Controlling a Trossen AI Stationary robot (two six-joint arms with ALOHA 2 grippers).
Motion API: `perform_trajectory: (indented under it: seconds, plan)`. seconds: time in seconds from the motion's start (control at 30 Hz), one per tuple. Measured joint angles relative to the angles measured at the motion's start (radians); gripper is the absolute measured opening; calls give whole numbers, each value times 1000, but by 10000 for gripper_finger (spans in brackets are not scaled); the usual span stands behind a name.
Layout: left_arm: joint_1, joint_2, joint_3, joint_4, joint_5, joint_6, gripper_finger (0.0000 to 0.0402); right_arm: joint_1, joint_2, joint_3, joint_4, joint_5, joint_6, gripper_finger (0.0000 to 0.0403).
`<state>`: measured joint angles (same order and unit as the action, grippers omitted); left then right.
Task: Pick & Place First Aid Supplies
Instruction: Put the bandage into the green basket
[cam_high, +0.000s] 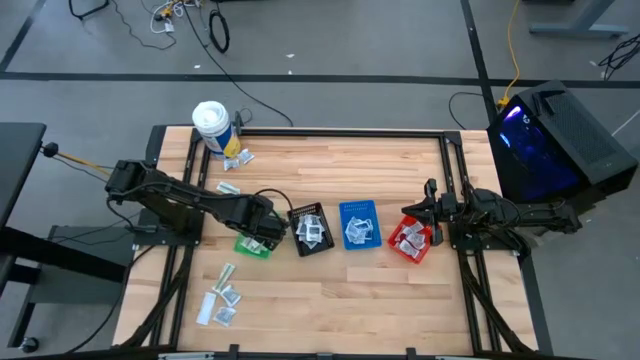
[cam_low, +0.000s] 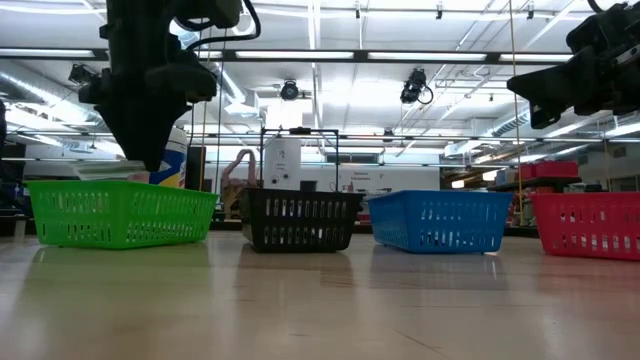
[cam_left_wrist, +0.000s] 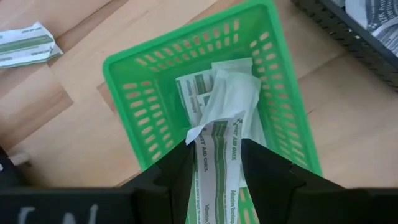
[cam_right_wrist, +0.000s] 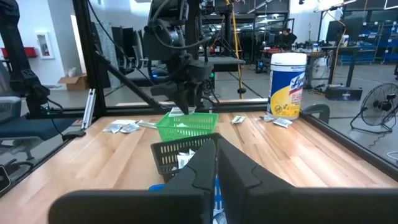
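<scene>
The left gripper (cam_left_wrist: 214, 165) hangs over the green bin (cam_left_wrist: 134, 93), which is first in the row of bins toward the surface's left edge. Its fingers are part open on either side of a long greenish-printed strip packet (cam_left_wrist: 214, 149), whose long axis runs down into the bin onto other packets (cam_left_wrist: 199, 90). The right gripper (cam_right_wrist: 216, 163) is fully closed and empty, near the right edge by the red bin (cam_high: 410, 240).
</scene>
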<state>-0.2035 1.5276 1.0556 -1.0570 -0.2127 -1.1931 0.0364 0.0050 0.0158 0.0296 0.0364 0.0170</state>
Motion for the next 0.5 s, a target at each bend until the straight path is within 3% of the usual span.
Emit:
perform_trajectory:
  seconds: [0.3, 0.5]
  plan:
    - [4, 0, 0, 0, -29, 0, 156, 0, 0, 0, 0, 0, 0, 23]
    - [11, 0, 0, -2, -22, 21, 222, 0, 0, 0, 0, 0, 0, 23]
